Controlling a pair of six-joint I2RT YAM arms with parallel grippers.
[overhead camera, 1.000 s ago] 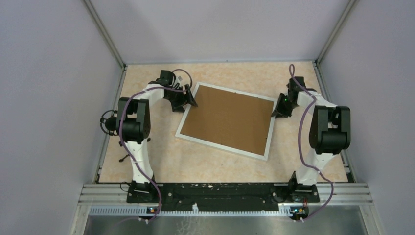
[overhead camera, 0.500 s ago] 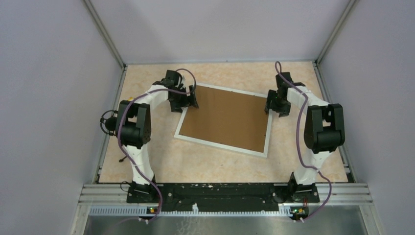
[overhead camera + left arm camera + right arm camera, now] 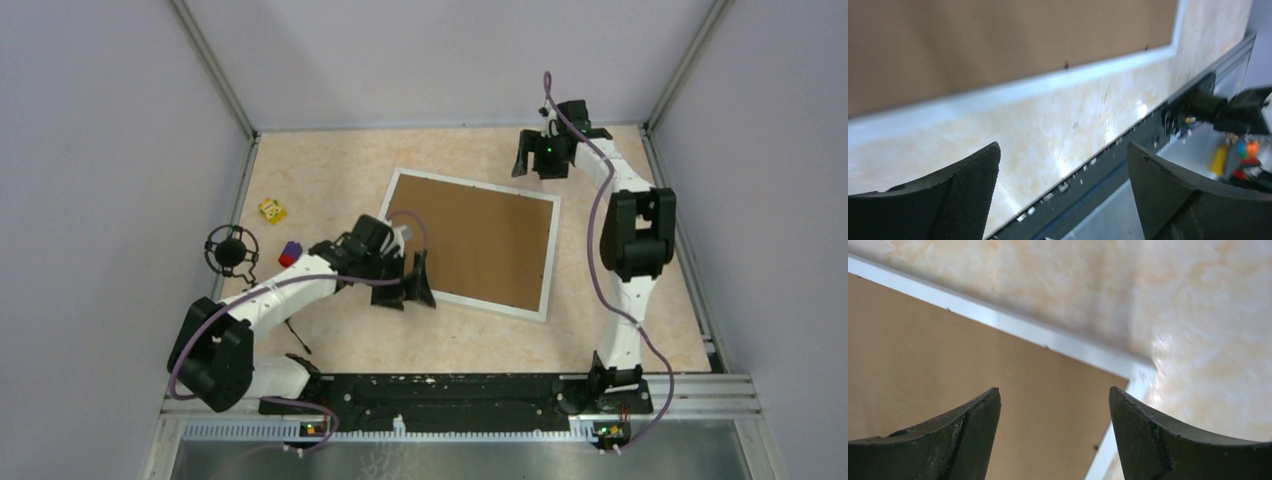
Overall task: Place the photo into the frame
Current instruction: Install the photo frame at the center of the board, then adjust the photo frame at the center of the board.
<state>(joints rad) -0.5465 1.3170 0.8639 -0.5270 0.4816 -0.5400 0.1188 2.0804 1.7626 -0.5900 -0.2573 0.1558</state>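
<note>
Marbled beige tabletop fills the floor of a grey-walled booth, with the black base rail at its near edge.

Closest to that rail, the left gripper hovers at the near-left corner of the frame. Its fingers are spread wide with nothing between them. In its wrist view the white bar runs just ahead of the pads, so it seems posed to catch or steady that corner rather than to carry anything.

Left of that arm, a small yellow toy and a purple-and-red block lie well apart from the frame and play no visible part in the job.

The frame lies flat and slightly skewed in the middle of the table, back side up, with the brown backing board seated inside its thin white bars. The photo is not visible in any view. It may lie under the board, but the pictures cannot confirm that.

Farthest off, the right gripper hangs above the frame's far-right corner, jaws likewise wide apart and empty. Its camera looks slantwise down on that corner, probably to press or check the board's seating there.
</note>
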